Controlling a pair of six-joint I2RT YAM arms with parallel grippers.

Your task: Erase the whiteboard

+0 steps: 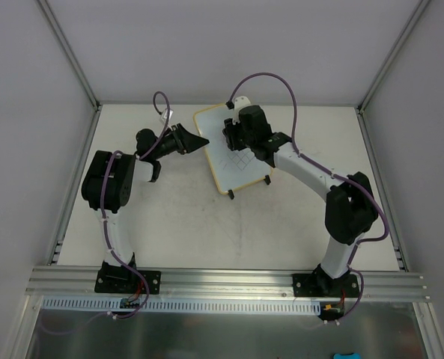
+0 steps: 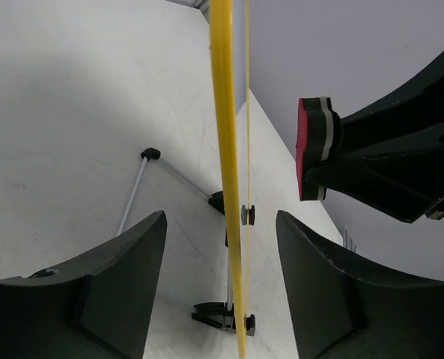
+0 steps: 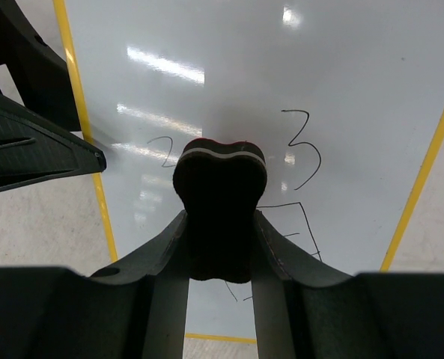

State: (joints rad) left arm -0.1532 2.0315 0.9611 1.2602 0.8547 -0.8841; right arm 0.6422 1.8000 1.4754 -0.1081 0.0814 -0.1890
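Sitting at the far middle of the white tabletop [image 1: 169, 224], the small rectangular whiteboard with a rounded pale-yellow frame [image 1: 220, 161] shows its writing face to the overhead camera. Its long axis runs from far to near and slants a little to the right as it comes near. The far short edge points toward the back wall. The near short edge carries two small black feet [image 1: 231, 194]. Thin black pen marks [image 3: 305, 149] cross the white surface, some like digits and some like boxes.

The left gripper [image 1: 197, 140] reaches in from the left at the board's long left edge. In its wrist view the yellow frame runs straight up between the two dark fingers [image 2: 109, 292]. Bare space shows on both sides of the frame, so the jaws stand apart and grip nothing.

The right gripper [image 3: 220, 221] hovers over the middle of the board, clamped tightly on a small black eraser block with a white layer and a red felt face [image 3: 220, 179]. The red face is turned toward the board. From the left wrist view a strip of background shows between the felt and the board, so contact cannot be confirmed.
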